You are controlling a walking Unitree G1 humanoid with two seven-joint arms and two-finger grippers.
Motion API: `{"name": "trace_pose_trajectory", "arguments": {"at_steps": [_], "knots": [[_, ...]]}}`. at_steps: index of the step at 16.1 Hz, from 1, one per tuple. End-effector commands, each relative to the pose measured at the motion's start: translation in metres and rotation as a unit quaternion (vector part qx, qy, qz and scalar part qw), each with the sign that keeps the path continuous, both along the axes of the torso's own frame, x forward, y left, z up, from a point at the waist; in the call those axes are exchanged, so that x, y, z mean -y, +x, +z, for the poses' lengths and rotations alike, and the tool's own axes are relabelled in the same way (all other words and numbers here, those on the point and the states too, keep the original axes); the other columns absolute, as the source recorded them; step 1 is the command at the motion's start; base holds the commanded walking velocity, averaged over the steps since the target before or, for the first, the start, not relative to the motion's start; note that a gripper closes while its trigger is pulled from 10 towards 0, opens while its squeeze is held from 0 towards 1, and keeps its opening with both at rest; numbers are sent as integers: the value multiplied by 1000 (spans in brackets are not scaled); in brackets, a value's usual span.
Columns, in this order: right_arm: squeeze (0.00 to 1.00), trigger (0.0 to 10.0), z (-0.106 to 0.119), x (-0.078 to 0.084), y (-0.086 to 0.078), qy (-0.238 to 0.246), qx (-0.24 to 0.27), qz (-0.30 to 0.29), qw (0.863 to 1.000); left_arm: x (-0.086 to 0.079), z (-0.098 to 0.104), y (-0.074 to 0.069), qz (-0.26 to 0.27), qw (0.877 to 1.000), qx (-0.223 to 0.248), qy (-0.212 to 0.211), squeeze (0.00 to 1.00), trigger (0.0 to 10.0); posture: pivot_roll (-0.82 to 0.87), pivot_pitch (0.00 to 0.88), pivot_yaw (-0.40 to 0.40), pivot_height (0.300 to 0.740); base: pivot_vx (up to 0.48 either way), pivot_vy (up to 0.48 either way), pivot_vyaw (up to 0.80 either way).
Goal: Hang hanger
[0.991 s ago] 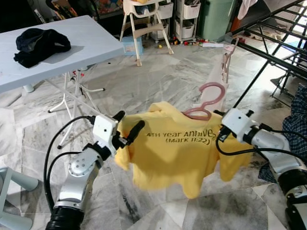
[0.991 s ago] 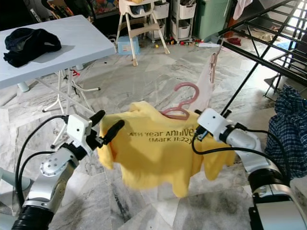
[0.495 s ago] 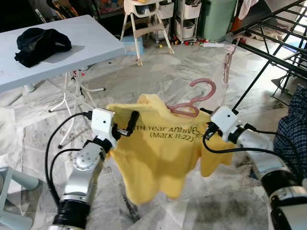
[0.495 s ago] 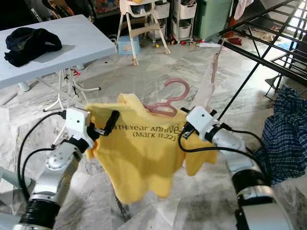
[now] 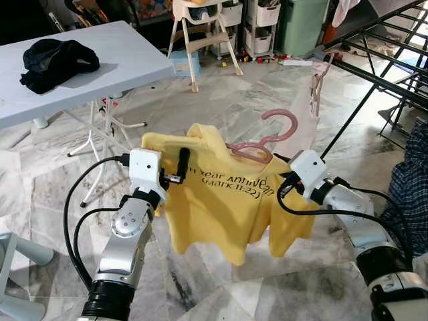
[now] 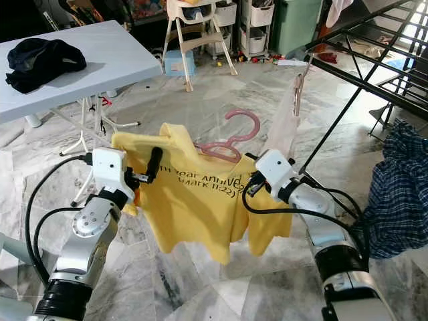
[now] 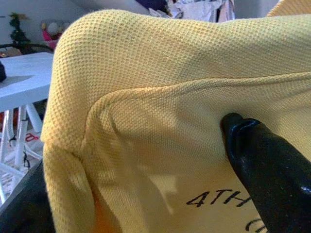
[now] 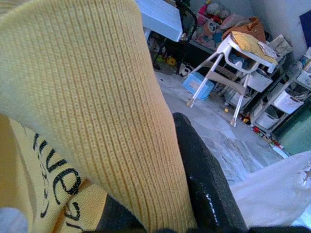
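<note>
Your left hand (image 5: 175, 175) is open around the yellow shirt (image 5: 221, 200) at its shoulder edge; your right hand (image 5: 286, 182) grips the opposite shoulder, its fingers (image 8: 204, 184) under the cloth. Between them the pink hanger (image 5: 264, 139) sits in the collar, hook up. You have open floor (image 5: 221, 100) ahead, the drying rack (image 5: 381, 73) to the right, and the table (image 5: 80, 73) on your left.
</note>
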State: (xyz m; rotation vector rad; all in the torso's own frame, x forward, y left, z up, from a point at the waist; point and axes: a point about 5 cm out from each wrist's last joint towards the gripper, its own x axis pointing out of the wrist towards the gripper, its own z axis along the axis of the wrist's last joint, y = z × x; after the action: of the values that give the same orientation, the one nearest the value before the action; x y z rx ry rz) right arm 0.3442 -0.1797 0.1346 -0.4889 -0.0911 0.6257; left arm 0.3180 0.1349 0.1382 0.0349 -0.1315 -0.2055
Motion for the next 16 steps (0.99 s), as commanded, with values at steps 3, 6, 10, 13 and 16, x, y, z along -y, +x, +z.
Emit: {"name": "trace_pose_trajectory", "arguments": {"at_steps": [3,6,10,13,16], "knots": [[0,0,28,-10,-1,66,46,17,997,-8,-9,-6,18,999,-26,4,1000,10000,-103,55,50,740,0,0,0],[0,0,22,-16,-11,94,35,17,995,-10,-12,-13,27,999,-35,2,0,10000,-96,58,53,740,0,0,0],[0,0,-1,-26,-32,89,1,22,996,-5,-27,-25,14,998,-54,17,0,10000,-107,96,50,740,0,0,0],[0,0,-20,-25,-33,78,-13,-12,997,-9,-52,-33,28,996,-79,30,0,10000,-100,96,49,740,0,0,0],[0,0,-40,-32,-37,76,-38,-39,996,-16,-70,-40,48,992,-112,34,0,10000,-77,74,44,740,0,0,0]]}}
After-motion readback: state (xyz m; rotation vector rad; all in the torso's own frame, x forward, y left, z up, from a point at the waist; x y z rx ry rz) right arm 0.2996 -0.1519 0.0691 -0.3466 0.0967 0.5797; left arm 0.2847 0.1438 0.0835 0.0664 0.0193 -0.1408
